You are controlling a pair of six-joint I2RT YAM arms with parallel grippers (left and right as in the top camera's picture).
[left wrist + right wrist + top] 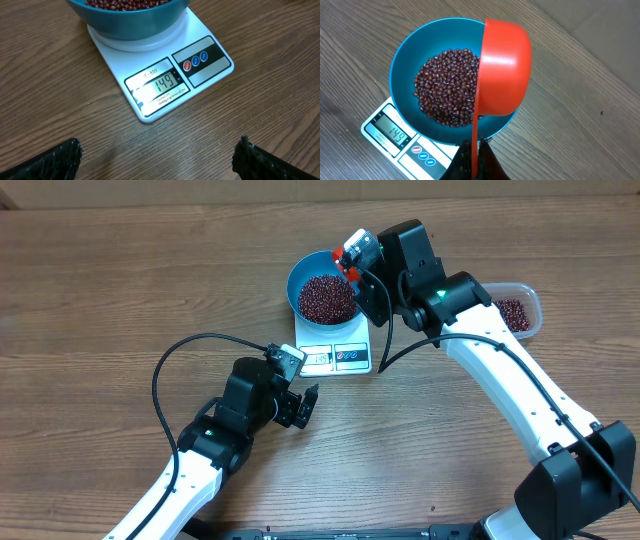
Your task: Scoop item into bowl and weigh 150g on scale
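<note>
— Blue bowl [297, 280], where does it sit?
— On the white kitchen scale [200, 70], toward the back of it, part-filled with the small red-brown beans [447, 85]. The display reads 149.
— And the right claw [475, 162]?
— Pressed together on the handle of an orange-red scoop [502, 70]. The scoop hangs tipped on its side over the bowl's rim, its rounded back toward the wrist camera. Whether there are beans inside it I cannot tell.
— The left claw [157, 160]?
— Spread wide, holding nothing, low over the wooden table [100, 280] just in front of the scale, facing the display.
— Anything else?
— A clear plastic tub [535, 305] with more beans lies to the right of the bowl, partly behind the right arm.
</note>
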